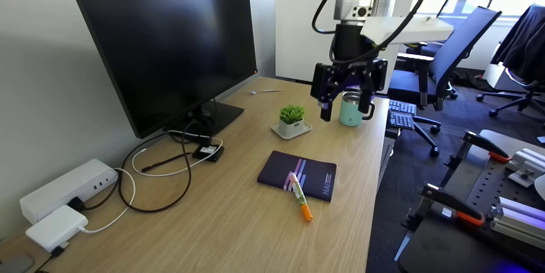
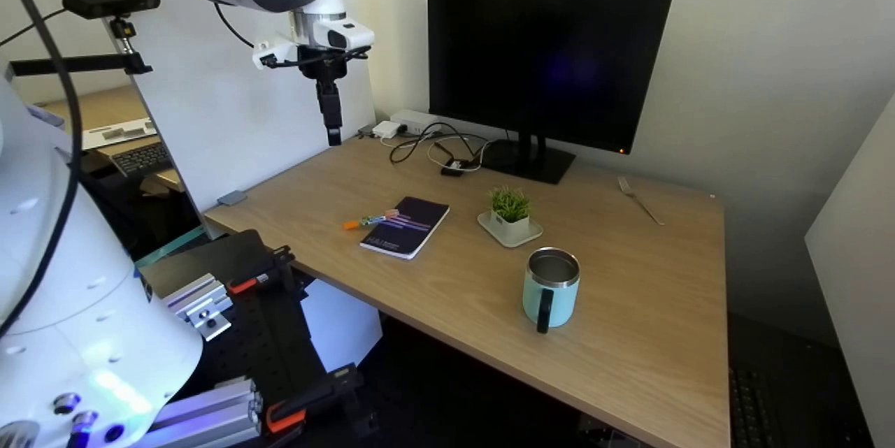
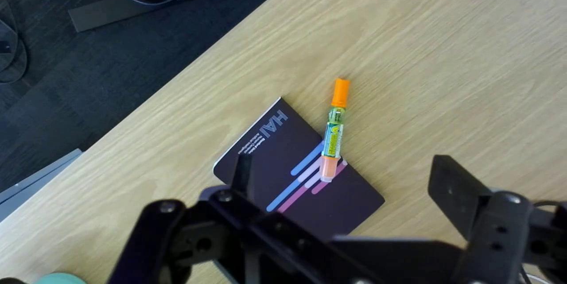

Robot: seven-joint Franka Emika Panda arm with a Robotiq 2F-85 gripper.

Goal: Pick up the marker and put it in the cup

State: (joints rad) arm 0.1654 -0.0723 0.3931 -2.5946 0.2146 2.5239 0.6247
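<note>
In an exterior view, the pincer [image 1: 345, 109] hangs high over the counter [image 1: 340, 239], fingers apart and holding nothing. The marker [image 1: 300, 196] lies across the edge of a notebook [image 1: 276, 170], one end on the cover and the orange cap beyond it. The cup [image 1: 350, 115] shows behind the fingers, but only by line of sight.

In an exterior view, the cup stands upright, mouth up, near the counter's edge and a potted plant [image 2: 510, 212]. A marker carried level could strike the rim and spring loose, or a low approach could tip the cup over. The pincer is edge-on here, so its gap cannot be judged.

In the wrist view, the marker runs roughly across the closing direction, which should suit a grasp. Lying partly on the cover and partly off, it is likely unsteady: if one finger meets it early, it could roll or pivot away. Going down too far could press the fingers into the notebook and drag it along; stopping too high could let the marker slip.
</note>
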